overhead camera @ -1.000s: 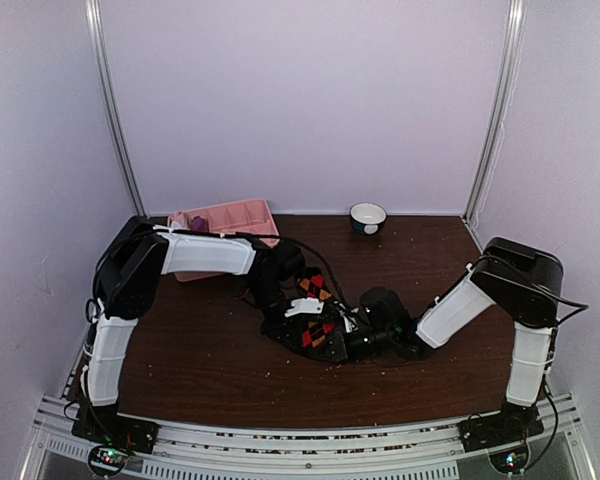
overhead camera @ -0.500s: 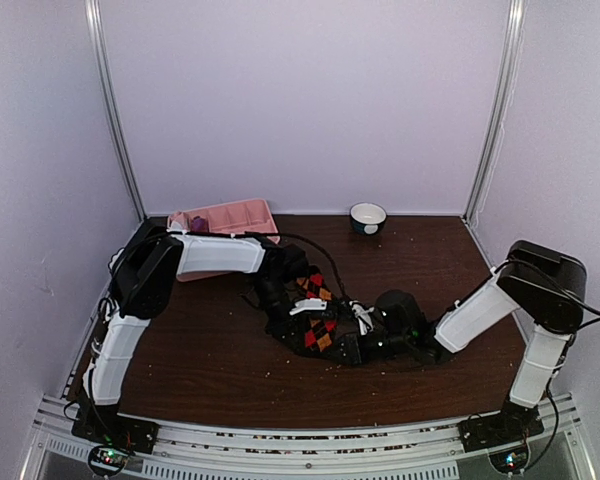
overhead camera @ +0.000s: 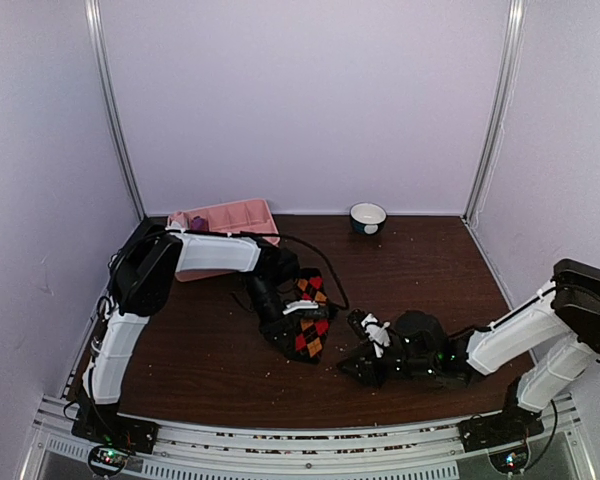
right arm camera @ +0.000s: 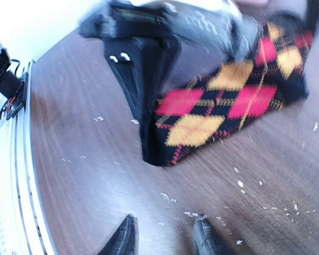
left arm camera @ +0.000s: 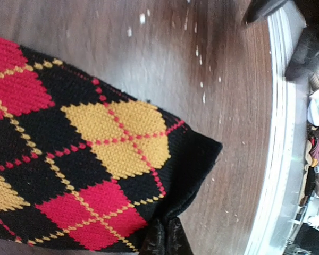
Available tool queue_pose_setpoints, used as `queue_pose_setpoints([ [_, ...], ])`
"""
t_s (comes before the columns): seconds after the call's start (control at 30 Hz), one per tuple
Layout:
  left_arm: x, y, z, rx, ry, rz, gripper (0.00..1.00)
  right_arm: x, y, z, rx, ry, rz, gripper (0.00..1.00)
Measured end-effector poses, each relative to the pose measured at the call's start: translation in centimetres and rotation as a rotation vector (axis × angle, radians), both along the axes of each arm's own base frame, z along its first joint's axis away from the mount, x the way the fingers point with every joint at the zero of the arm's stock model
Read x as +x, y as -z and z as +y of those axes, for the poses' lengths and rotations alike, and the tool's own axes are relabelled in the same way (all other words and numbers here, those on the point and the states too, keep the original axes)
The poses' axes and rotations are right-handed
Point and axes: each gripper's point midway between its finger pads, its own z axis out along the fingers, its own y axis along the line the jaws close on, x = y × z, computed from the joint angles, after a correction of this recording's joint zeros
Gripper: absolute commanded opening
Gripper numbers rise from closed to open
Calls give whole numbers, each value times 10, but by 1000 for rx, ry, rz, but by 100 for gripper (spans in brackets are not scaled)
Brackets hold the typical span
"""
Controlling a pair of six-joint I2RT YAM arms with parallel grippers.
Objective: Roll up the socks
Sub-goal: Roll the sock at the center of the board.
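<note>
The pink tray (overhead camera: 236, 214) sits at the back left corner of the desk (overhead camera: 200, 362), tilted against the back wall; a small purple thing (overhead camera: 198, 224) shows at its left end, too small to name. One small bowl (overhead camera: 368, 216), white inside and dark outside, stands at the back near the wall, well apart from the tray; what it holds cannot be told.

The argyle sock (overhead camera: 310, 335), black with red and yellow diamonds, lies flat near the middle of the desk; whether it is one sock or two laid together cannot be told. The left hand (left arm camera: 162, 237) is pinched tight on the sock's dark edge; the left arm reaches in from the tray side. The right hand (right arm camera: 165, 240) hovers low over the wood, near the sock but apart from it; its fingers stand partly spread with nothing between them.

Bare wood lies between the sock and the metal rail (overhead camera: 280, 438) at the near edge, as well as along the right side and toward the bowl; white specks (right arm camera: 239, 184) dot the surface.

The count: one tray, one bowl, one argyle bundle, two arms.
</note>
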Motion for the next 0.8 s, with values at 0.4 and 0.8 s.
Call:
queue_pose_setpoints([
  [0.4, -20, -5, 11, 50, -56, 127, 0, 22, -69, -44, -60, 315, -429, 100],
  [0.8, -24, -8, 15, 55, -102, 252, 0, 2, -46, -23, -59, 139, -419, 68],
])
